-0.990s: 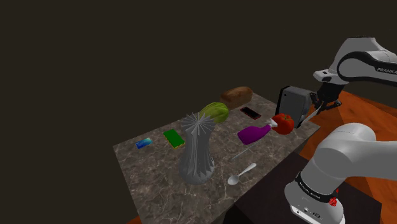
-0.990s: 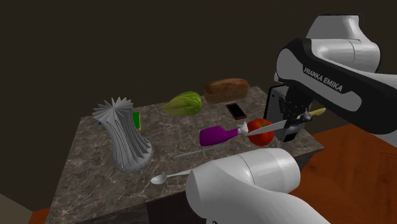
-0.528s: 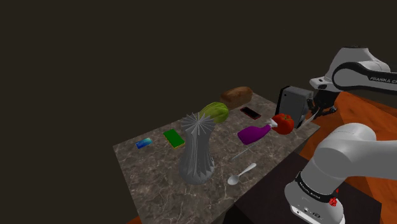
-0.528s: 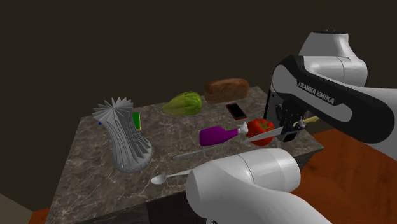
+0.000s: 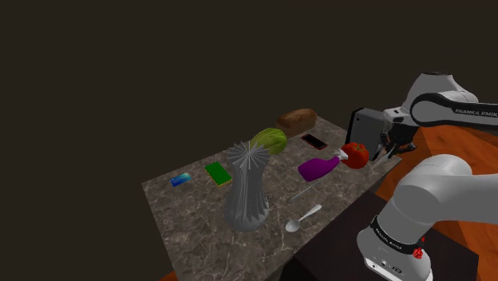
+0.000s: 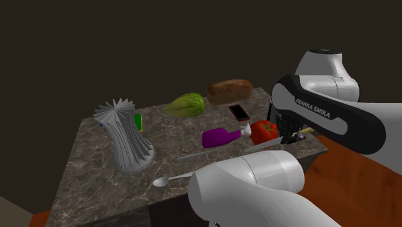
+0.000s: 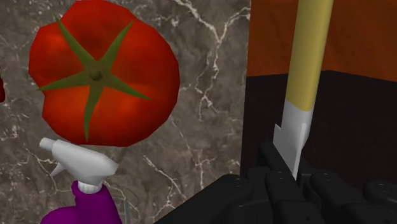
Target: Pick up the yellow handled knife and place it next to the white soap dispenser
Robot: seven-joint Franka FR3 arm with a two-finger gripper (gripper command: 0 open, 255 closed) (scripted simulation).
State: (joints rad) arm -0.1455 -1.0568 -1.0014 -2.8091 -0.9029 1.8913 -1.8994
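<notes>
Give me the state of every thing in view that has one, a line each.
gripper: shut on the knife
knife: held by its blade, clear of the table
soap dispenser: lying on its side, white nozzle by the tomato
tomato: resting on the table, stem up
vase: upright
spoon: lying flat
phone: lying flat
</notes>
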